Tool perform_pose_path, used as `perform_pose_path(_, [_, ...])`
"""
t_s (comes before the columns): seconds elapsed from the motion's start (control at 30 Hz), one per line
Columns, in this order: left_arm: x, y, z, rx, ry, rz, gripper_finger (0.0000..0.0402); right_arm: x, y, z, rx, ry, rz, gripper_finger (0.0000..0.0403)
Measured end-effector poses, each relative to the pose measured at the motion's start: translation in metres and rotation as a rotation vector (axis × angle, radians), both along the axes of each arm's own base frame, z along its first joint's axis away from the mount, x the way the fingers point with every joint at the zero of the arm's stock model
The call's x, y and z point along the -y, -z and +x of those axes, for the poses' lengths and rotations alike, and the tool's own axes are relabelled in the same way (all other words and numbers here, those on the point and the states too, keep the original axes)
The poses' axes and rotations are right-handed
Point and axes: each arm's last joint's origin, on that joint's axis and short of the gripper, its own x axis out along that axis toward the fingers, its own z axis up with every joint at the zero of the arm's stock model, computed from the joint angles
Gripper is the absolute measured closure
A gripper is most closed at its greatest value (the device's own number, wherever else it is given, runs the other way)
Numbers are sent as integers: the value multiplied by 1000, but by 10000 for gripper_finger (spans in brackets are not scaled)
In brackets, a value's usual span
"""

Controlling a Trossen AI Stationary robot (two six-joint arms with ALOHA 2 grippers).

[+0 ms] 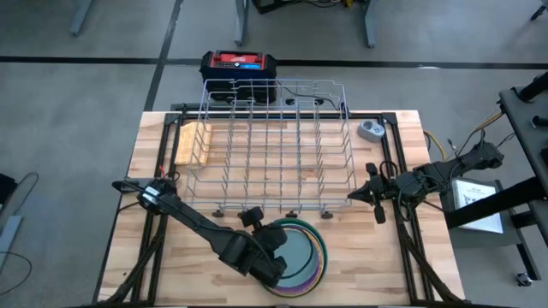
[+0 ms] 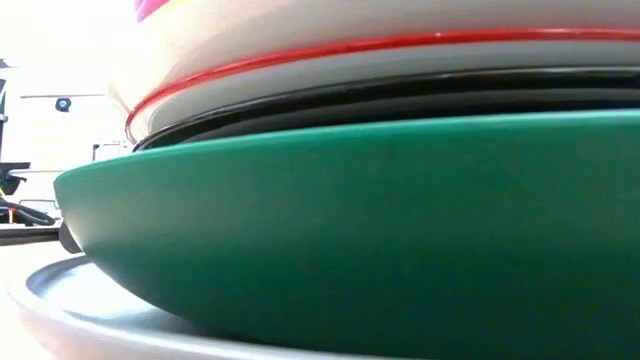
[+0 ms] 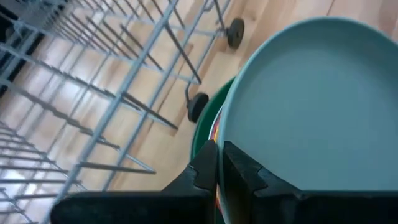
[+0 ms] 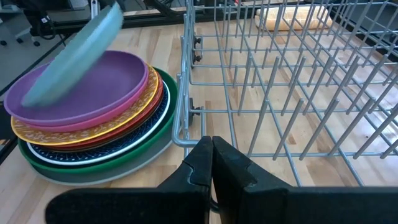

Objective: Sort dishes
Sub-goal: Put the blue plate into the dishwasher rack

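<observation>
While the left gripper (image 1: 276, 257) pinches the rim of a pale blue plate (image 3: 311, 106), that plate tilts above the stack of plates (image 4: 93, 124) at the table's (image 1: 377, 257) six o'clock edge, topped by a purple plate (image 4: 87, 87). At twelve o'clock from the stack stands the wire rack (image 1: 270, 145). At the rack's three o'clock corner, the right gripper (image 1: 374, 194) waits, fingers pressed together.

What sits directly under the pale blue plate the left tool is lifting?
The pale blue plate, tilted in the left tool, has the purple plate beneath it, topping the stack. Yellow patterned, red, dark blue, white and green rims show below; their centres are covered.
</observation>
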Motion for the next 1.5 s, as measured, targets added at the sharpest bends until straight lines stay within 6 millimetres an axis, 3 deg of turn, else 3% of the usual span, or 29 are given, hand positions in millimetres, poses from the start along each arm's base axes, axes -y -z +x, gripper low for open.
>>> perform_pose_path(0.47, [22, -51, -30, 140, 44, 226, 400, 0, 0, 0, -1, 0, -1, 403])
perform_pose_path(0.67, [20, -54, -39, 83, 58, 295, 400, 0, 1, 0, -3, 0, -1, 403])
perform_pose_path(1.27, [19, -54, -40, 72, 67, 324, 400, 0, 2, 1, 17, -7, -10, 403])
perform_pose_path(1.37, [16, -63, -43, 58, 86, 357, 400, -1, 2, 1, 19, -10, -16, 403])
perform_pose_path(1.5, [10, -89, -46, 96, 123, 387, 400, -1, 2, 1, 23, -11, -17, 403])
